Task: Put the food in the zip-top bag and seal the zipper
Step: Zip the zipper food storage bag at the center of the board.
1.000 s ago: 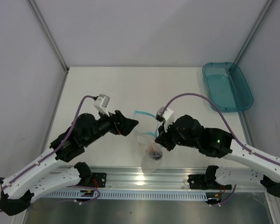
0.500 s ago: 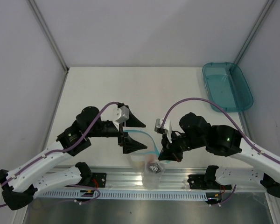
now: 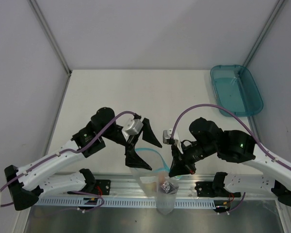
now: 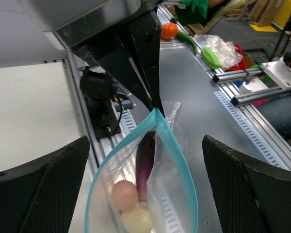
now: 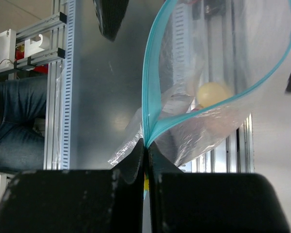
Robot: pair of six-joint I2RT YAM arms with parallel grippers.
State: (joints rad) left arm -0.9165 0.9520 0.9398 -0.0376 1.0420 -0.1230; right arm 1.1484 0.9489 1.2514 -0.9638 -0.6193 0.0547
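Three food pieces (image 4: 146, 162) inside one zip-top bag (image 4: 170, 160); right fingers (image 5: 136, 165) clenched on zipper (image 5: 148, 73) end; left fingers (image 4: 39, 194) spread, released.

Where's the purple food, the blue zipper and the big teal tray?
purple food piece (image 4: 146, 160): left wrist view, middle of its body.
zipper (image 5: 144, 82): right wrist view, left side of the strip.
teal tray (image 3: 235, 90): top external view, its bare floor.
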